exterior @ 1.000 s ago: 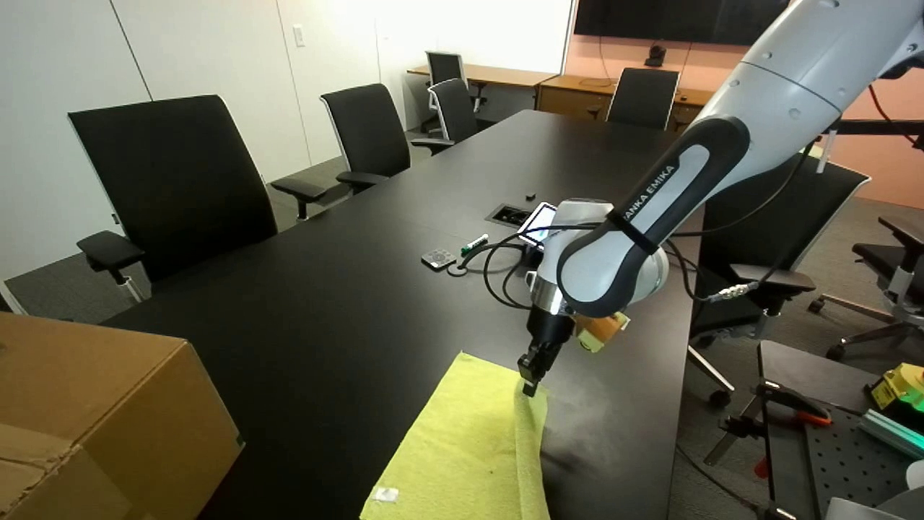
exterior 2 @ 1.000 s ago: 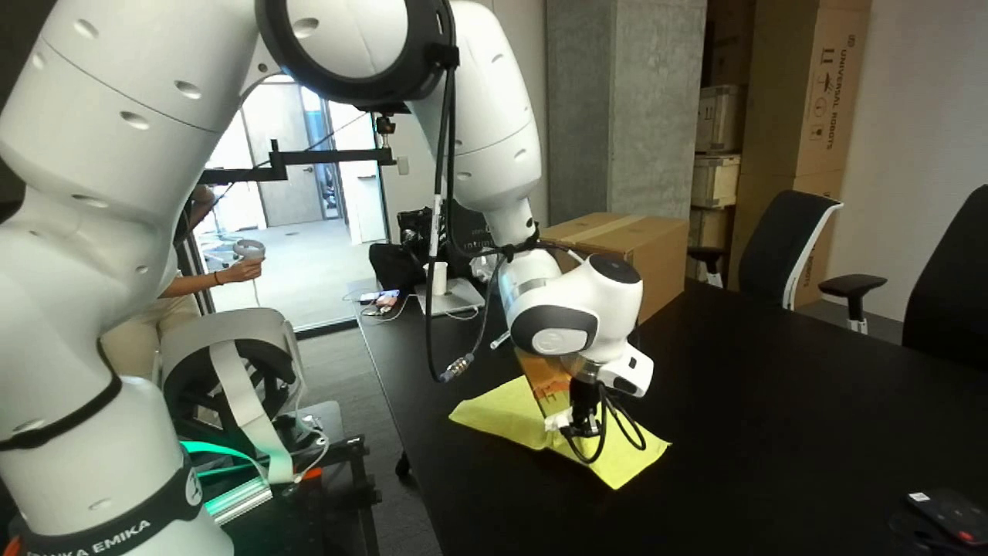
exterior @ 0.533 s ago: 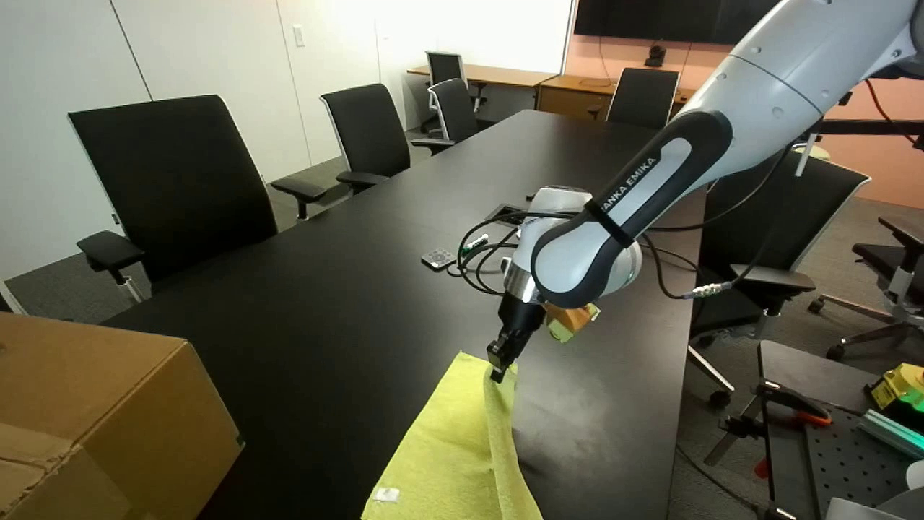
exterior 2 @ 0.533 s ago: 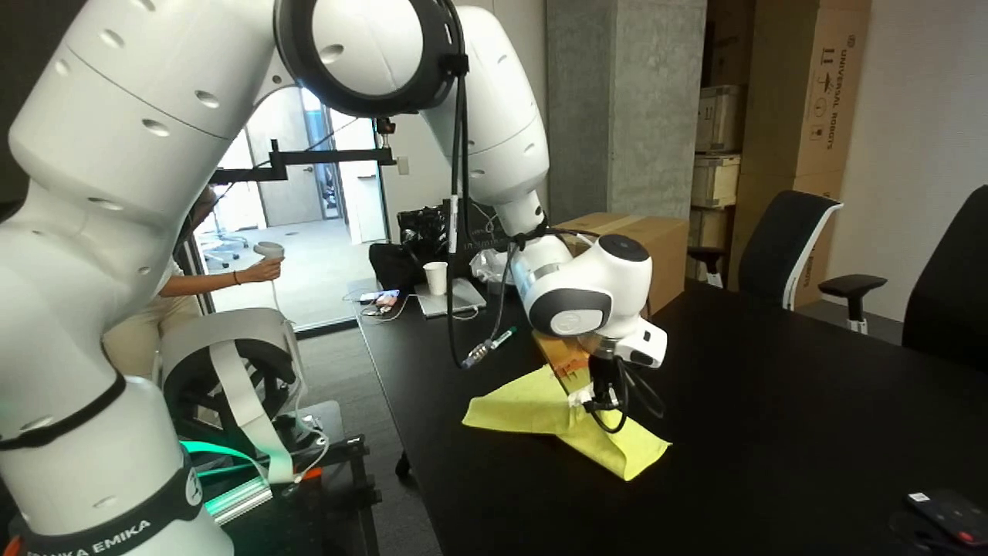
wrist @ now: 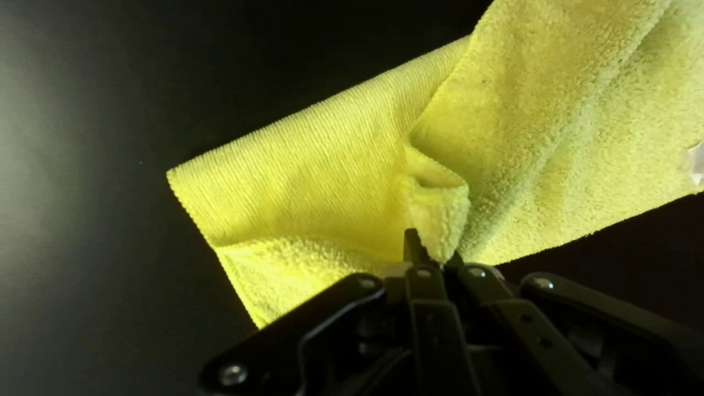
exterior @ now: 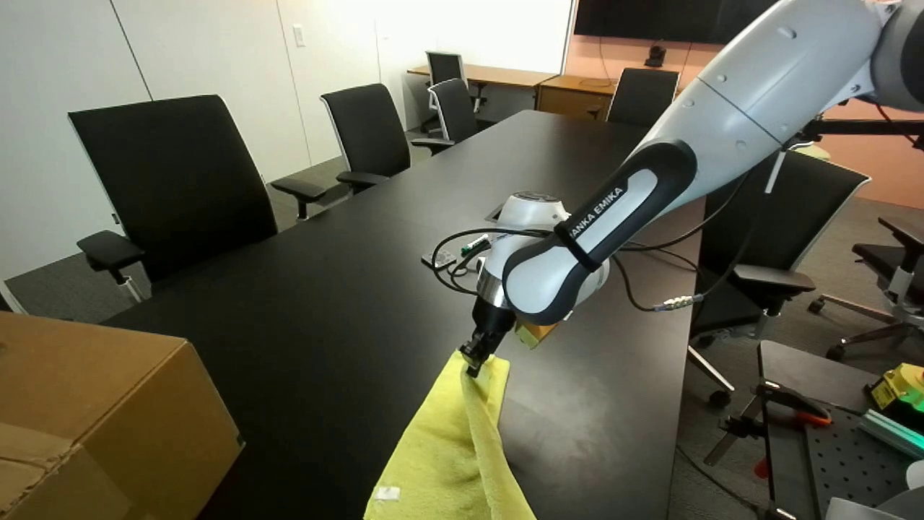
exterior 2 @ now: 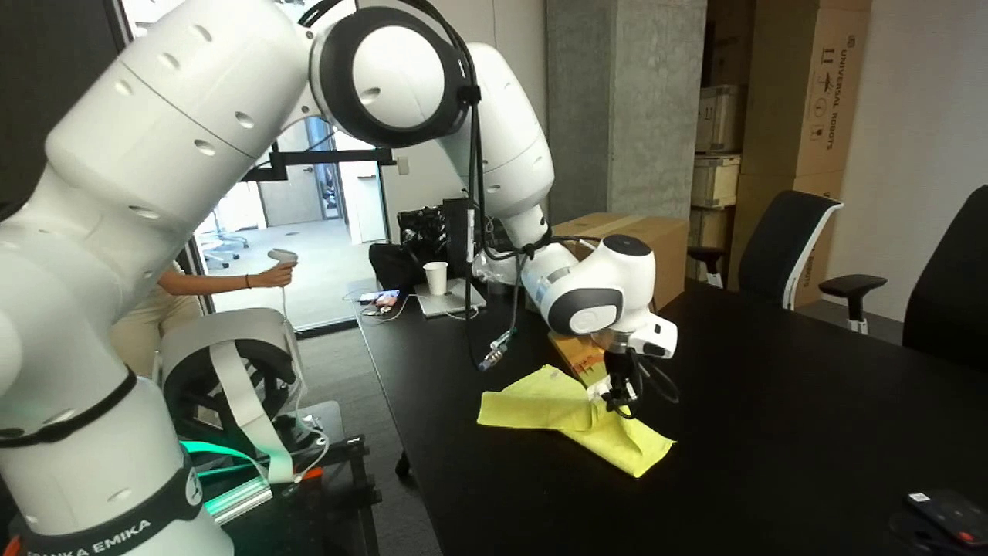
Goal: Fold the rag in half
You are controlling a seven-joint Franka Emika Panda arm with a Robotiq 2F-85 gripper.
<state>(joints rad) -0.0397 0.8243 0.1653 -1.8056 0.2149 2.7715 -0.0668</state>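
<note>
Okay, the gripper (wrist: 434, 254) has a bit of the rag (wrist: 478, 132) pinched; in the wrist view most of it sprawls toward 2 o'clock on the table (wrist: 99, 137), so that end probably needs squaring.

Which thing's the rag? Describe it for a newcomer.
Find the black table, then the gripper above it. The rag is the cloth it pinches. Unlike the brown cardboard box nearby, it's fuzzy yellow-green fabric with a white tag.
</note>
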